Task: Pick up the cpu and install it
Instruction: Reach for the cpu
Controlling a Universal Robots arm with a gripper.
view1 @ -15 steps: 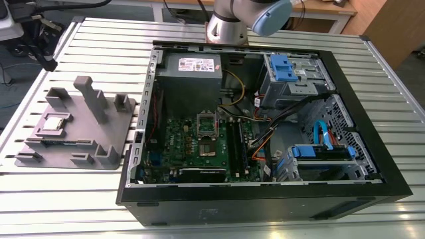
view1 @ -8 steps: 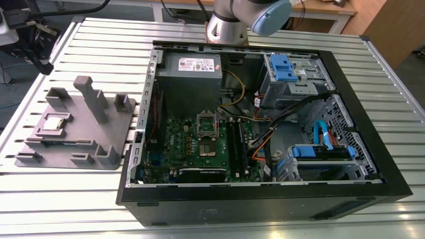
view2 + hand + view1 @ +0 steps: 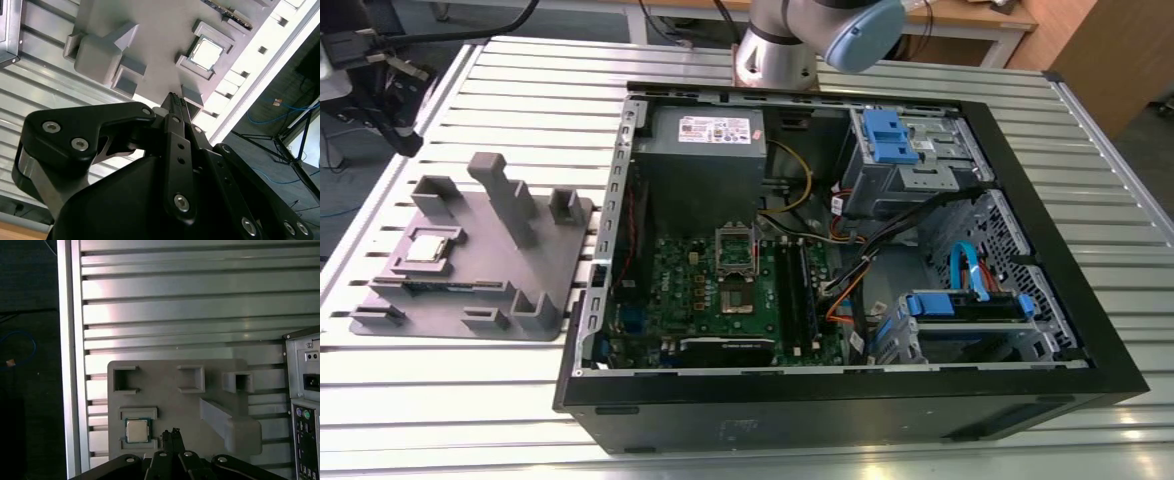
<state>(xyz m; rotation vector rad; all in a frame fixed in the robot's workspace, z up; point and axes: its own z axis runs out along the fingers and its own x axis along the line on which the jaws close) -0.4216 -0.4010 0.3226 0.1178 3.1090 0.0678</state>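
Second wrist view, my claw (image 3: 175,97): tips pressed together, nothing held between them. First wrist view shows the same, claw (image 3: 170,432) closed and empty, hanging over the grey tray (image 3: 170,405) with clear air under the tips. The cpu (image 3: 137,430) is near my tips but apart from them, lying flat, silvery top up, in a square recess of the tray (image 3: 160,30); it also shows at cpu (image 3: 206,53). In the exterior view, the cpu (image 3: 427,249) sits toward the exterior view's left side of the tray (image 3: 474,270), beside upright posts (image 3: 507,200). The tray rests on the slatted metal table (image 3: 454,400), just beside the open computer case (image 3: 854,400). Inside the case are the green board (image 3: 720,300) and the socket (image 3: 736,250), open. My arm (image 3: 801,40) shows behind the case.
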